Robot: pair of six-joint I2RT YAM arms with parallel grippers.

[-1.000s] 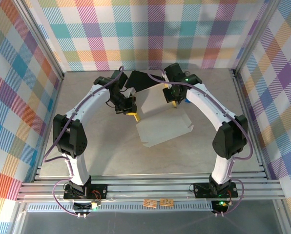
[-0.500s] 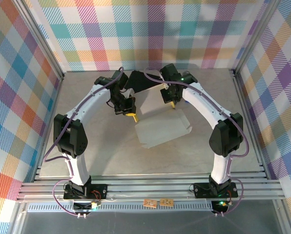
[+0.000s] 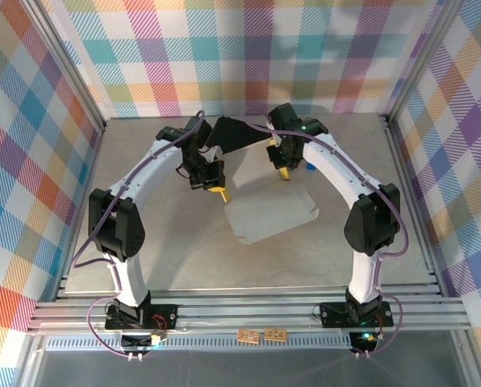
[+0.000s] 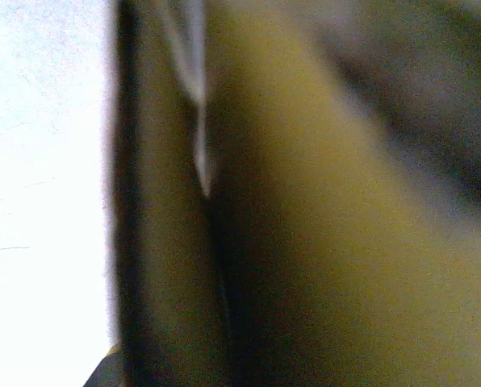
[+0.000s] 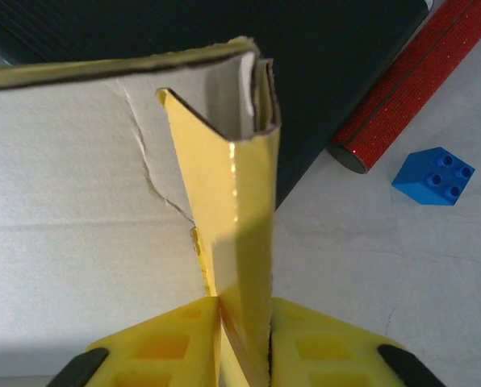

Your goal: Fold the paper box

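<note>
The paper box (image 3: 273,214) lies flat mid-table with its whitish face up. My right gripper (image 3: 284,172) is at its right edge. In the right wrist view a yellow flap (image 5: 232,210) stands up from the whitish sheet (image 5: 79,177), with my right gripper (image 5: 244,322) shut on it, a yellow finger pressed on each side. My left gripper (image 3: 218,191) is partway along the box's left edge. Blurred yellow cardboard (image 4: 321,242) sits very close to the lens in the left wrist view, and that gripper looks shut on the box's edge.
A black case (image 3: 236,133) lies just behind the box, between the two wrists, and reaches the flap's far end (image 5: 321,48). A red glitter tube (image 5: 410,76) and a blue toy brick (image 5: 434,176) lie right of the flap. Frame walls ring the table.
My right wrist has shifted slightly left and back with the flap. The left arm has not moved.
</note>
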